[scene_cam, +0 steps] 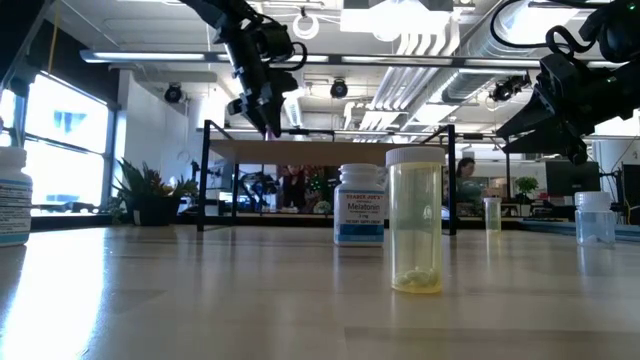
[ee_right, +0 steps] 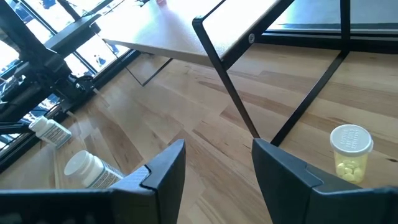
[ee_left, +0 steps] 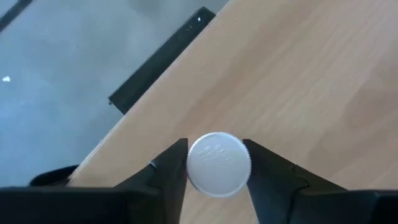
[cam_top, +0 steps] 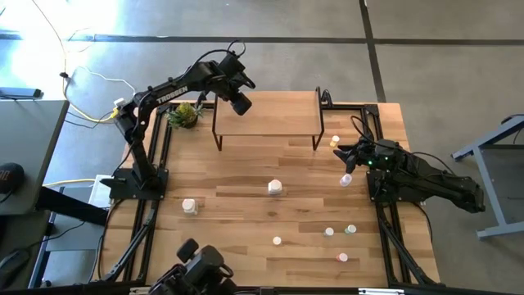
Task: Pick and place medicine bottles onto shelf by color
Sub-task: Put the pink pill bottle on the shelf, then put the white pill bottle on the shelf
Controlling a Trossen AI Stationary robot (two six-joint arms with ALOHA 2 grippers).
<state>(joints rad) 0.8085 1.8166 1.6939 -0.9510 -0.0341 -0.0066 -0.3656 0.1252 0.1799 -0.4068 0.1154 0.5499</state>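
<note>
Nearest the low camera a yellow bottle (scene_cam: 414, 222) stands on the table (cam_top: 246, 188), well in front of the shelf (cam_top: 270, 115). Over the shelf's left end, the left gripper (ee_left: 214, 163) pinches a white-capped bottle (ee_left: 219, 164), probably pink-bodied; it needs only releasing. Beside the shelf's right end, the right gripper (ee_right: 217, 163) hangs spread, holding nothing.

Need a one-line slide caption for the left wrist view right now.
Left gripper holds a white-capped bottle between its fingers on the shelf near its corner.
</note>
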